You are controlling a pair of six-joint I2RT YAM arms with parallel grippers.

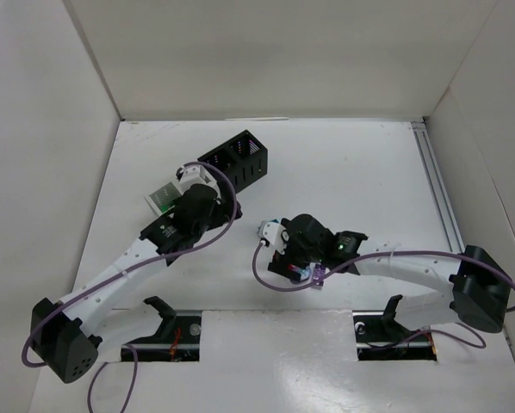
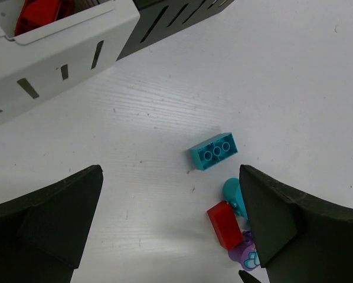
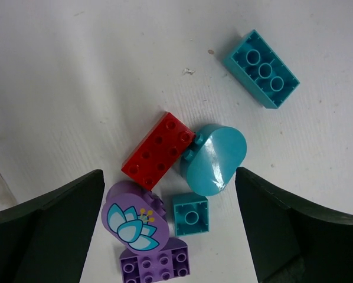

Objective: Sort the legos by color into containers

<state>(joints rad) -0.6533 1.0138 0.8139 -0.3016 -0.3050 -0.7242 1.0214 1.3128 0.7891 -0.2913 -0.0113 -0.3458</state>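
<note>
Where white, container (image 2: pixel 64 44) with red lego (image 2: pixel 38 15)

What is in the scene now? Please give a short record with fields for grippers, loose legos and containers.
left gripper: open, empty
right gripper: open, empty, above the loose legos
loose legos: teal brick apart; red brick against teal oval; teal square; purple oval; purple brick
white container: holds a red lego
black container: contents not visible
</note>
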